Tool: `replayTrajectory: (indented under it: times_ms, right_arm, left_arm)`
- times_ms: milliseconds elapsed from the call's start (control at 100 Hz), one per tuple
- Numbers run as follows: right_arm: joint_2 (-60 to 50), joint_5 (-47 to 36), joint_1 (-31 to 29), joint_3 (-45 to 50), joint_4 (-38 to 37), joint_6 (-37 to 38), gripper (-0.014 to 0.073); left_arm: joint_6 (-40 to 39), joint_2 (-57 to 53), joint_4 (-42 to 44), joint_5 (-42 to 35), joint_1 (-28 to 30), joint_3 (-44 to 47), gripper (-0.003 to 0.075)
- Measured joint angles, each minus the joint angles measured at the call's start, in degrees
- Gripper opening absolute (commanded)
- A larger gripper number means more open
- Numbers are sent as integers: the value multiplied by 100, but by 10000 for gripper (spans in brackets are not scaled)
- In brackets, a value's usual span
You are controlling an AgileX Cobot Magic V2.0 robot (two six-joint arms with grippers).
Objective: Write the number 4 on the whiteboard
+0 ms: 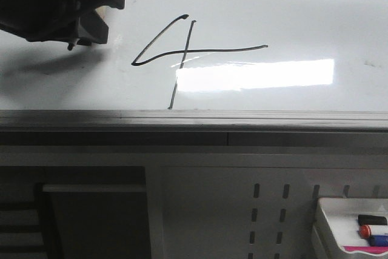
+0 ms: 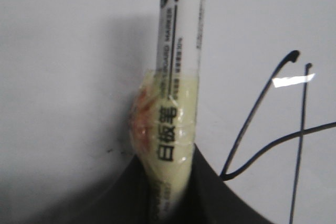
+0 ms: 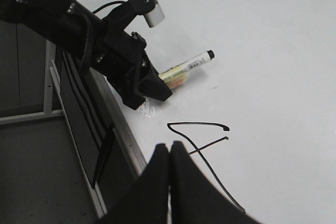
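Observation:
A black hand-drawn number 4 point(image 1: 182, 53) stands on the glossy whiteboard point(image 1: 291, 10); it also shows in the left wrist view point(image 2: 262, 129) and the right wrist view point(image 3: 202, 140). My left gripper point(image 1: 85, 13) is at the upper left of the front view, off to the left of the 4, and is shut on a white marker point(image 2: 176, 77) wrapped in yellowish tape. The marker point(image 3: 189, 65) points away from the 4, its tip off the lines. My right gripper point(image 3: 170, 150) is shut and empty, its tips together over the whiteboard's edge near the 4.
A grey metal rail point(image 1: 194, 116) runs along the whiteboard's near edge. Below it is a grey perforated panel point(image 1: 267, 210) and a white tray point(image 1: 339, 228) with markers at the lower right. A bright rectangular glare point(image 1: 254, 76) lies under the 4's bar.

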Motion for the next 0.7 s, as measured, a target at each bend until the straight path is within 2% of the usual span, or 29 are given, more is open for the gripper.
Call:
replayTrajectory:
  times_ms: [240,700]
  right_arm:
    - [0,0,0,0,66,10,-64]
    - [0,0,0,0,367,23,-64]
  left_arm:
    - [0,345,-710,-193,0,-19,-20]
    - [0,456,-745,-133,-25,-65,-20]
